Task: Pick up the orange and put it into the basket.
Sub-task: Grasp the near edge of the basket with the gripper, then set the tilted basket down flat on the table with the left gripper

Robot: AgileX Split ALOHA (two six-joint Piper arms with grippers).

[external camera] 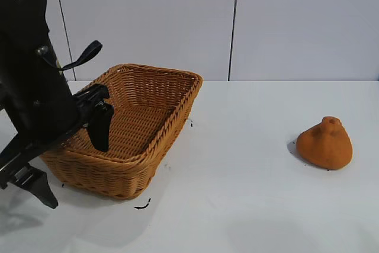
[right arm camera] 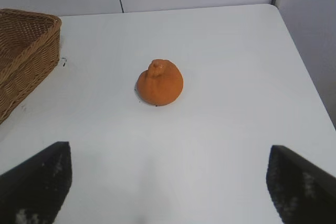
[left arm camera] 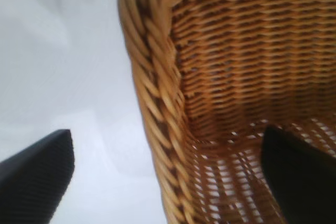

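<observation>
While the large rectangular tan-brown woven wicker basket (external camera: 137, 124) stands on the white table (external camera: 249, 194) with nothing visible inside it, the matte orange-brown, pear-shaped orange (external camera: 325, 143) sits well apart from it on the bare tabletop, neck upward. At the basket's near side, the black left gripper (external camera: 71, 158) points steeply down with its fingers spread wide and holding nothing, one finger (external camera: 99, 125) inside the braided rim, the other outside. Seen from the wrist, the right gripper (right arm camera: 168, 182) is also wide and unladen, facing the orange from a distance.
</observation>
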